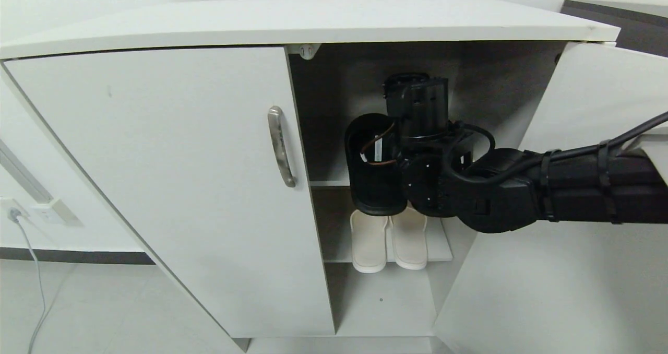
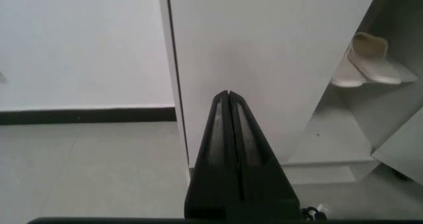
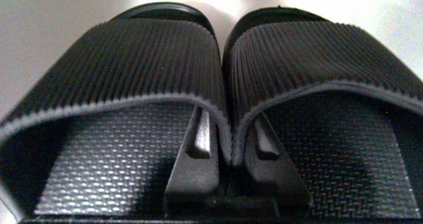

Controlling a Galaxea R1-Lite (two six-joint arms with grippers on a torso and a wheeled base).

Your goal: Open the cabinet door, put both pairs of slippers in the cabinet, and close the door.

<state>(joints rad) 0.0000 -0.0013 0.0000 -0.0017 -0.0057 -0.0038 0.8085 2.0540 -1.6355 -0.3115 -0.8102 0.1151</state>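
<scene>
White wall [image 1: 62, 9] and pale floor [image 1: 94, 307] surround a low white cabinet [image 1: 313, 22], with a socket [image 1: 13, 208] and a grey cable [image 1: 36, 281] at the wall on the robot's left. Nearest the camera, the left gripper [image 2: 228, 98] hangs low above the floor in front of the cabinet, its two dark fingers pressed flat together with nothing between them. On the other side, the right arm [image 1: 548, 187] stretches across from the robot's right into the open half of the cabinet. The right gripper [image 3: 228, 141] is clamped on the black slippers [image 3: 218, 65]: its fingers [image 3: 198, 141] pinch the two inner edges where the ribbed straps of the pair meet, so the pair hangs side by side. In the head view the black slippers [image 1: 373, 166] are held roughly flat inside the opening, about level with the upper shelf [image 1: 329, 183]; whether they touch it cannot be told. Below them the white slippers [image 1: 389, 239] lie side by side on the lower shelf [image 1: 438, 247], their ends jutting just over its front edge. Beside the opening, the left-hand door [image 1: 156, 187] is shut, its metal handle [image 1: 282, 146] upright near the inner edge, while the right-hand door [image 1: 574, 134] stands swung out toward the robot
</scene>
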